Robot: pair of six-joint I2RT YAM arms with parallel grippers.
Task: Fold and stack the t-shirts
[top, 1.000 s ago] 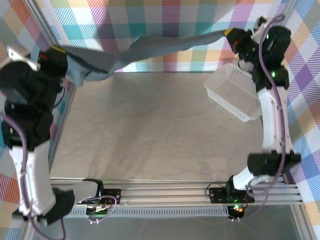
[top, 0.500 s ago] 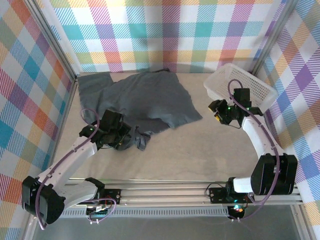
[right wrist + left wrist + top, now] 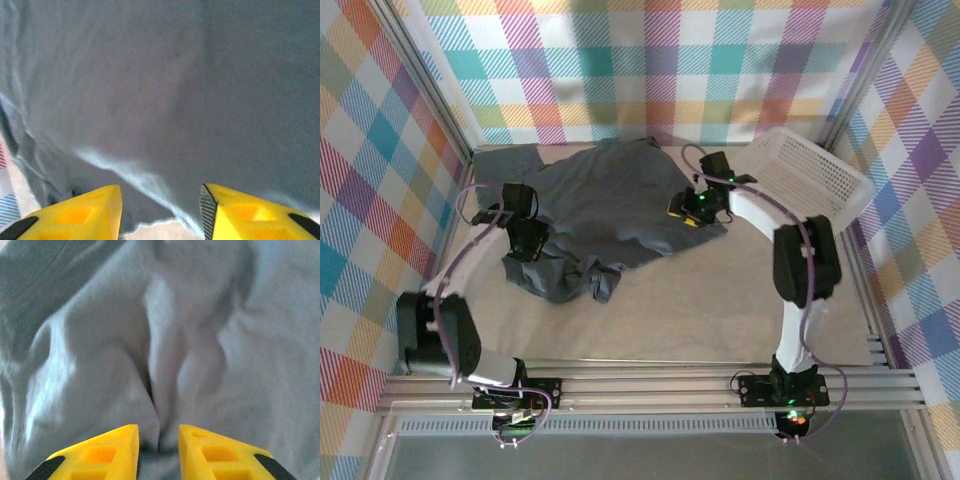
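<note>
The t-shirt (image 3: 610, 200) stretches sideways: left gripper (image 3: 158, 434) straddles a fold, grip unclear; right gripper (image 3: 160, 196), parted, overhangs its hem

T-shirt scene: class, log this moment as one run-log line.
t-shirt: crumpled, unfolded on table | left gripper: at left bunch, grip unclear | right gripper: open over right edge
</note>
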